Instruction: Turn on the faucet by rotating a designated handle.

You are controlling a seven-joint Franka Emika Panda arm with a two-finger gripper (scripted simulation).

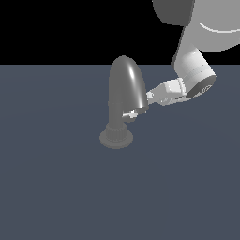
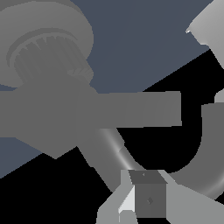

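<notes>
Gripper (image 2: 146,199) sits closest to wrist cam, fingers (image 1: 151,97) reaching in beside spout tip; jaw gap hidden, can't tell if apart or together. Arm (image 1: 194,70) comes in from exterior view's right. Faucet (image 1: 123,89) stands mid-floor w/ arched spout, ribbed base. Handle (image 1: 130,113), tiny, pokes from column just below the fingers; contact unclear.
</notes>
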